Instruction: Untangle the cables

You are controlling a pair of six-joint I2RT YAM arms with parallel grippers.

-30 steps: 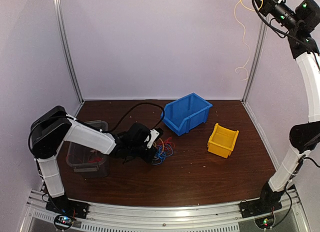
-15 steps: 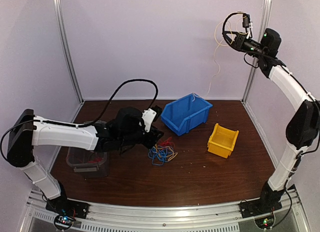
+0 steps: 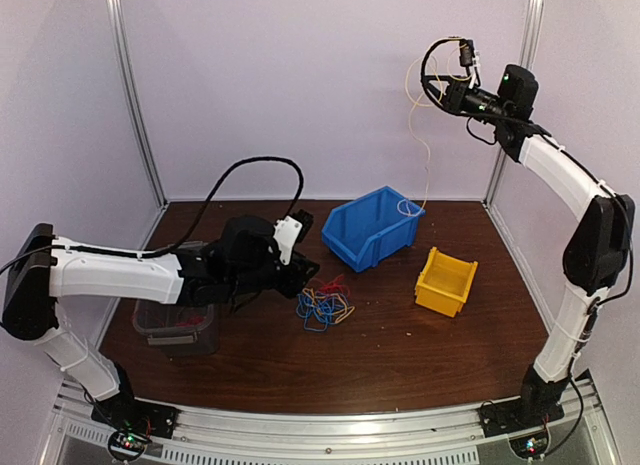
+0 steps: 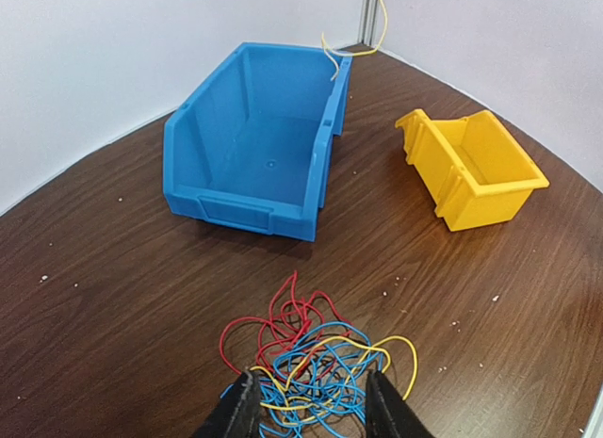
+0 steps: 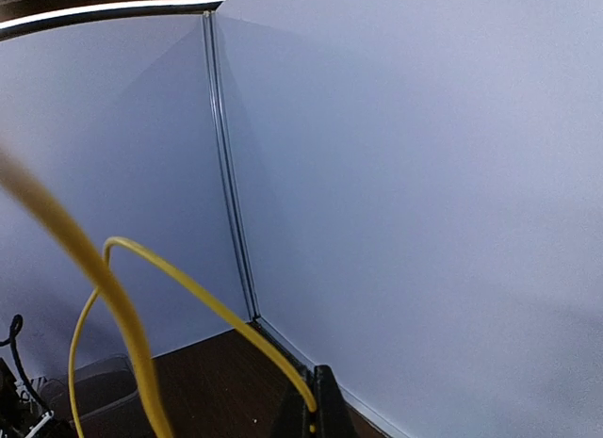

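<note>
A tangle of red, blue and yellow cables point(image 3: 324, 305) lies on the brown table in front of the blue bin point(image 3: 372, 228); it shows close up in the left wrist view point(image 4: 316, 358). My left gripper point(image 3: 308, 275) is open just left of the tangle, and in its wrist view its fingertips point(image 4: 308, 412) straddle the tangle's near edge. My right gripper point(image 3: 432, 88) is high at the back right, shut on a yellow cable point(image 3: 417, 135) that hangs down with its end at the blue bin's rim. In the right wrist view the yellow cable point(image 5: 193, 287) runs into the shut jaws.
A yellow bin point(image 3: 445, 281) stands right of the blue bin. A clear plastic box point(image 3: 178, 325) with red wires sits at the left under my left arm. White walls enclose the back and sides.
My right gripper has come down and left with the yellow cable, whose end now reaches the blue bin. My left arm lifted its gripper nearly straight up off the tangle, uncovering it.
</note>
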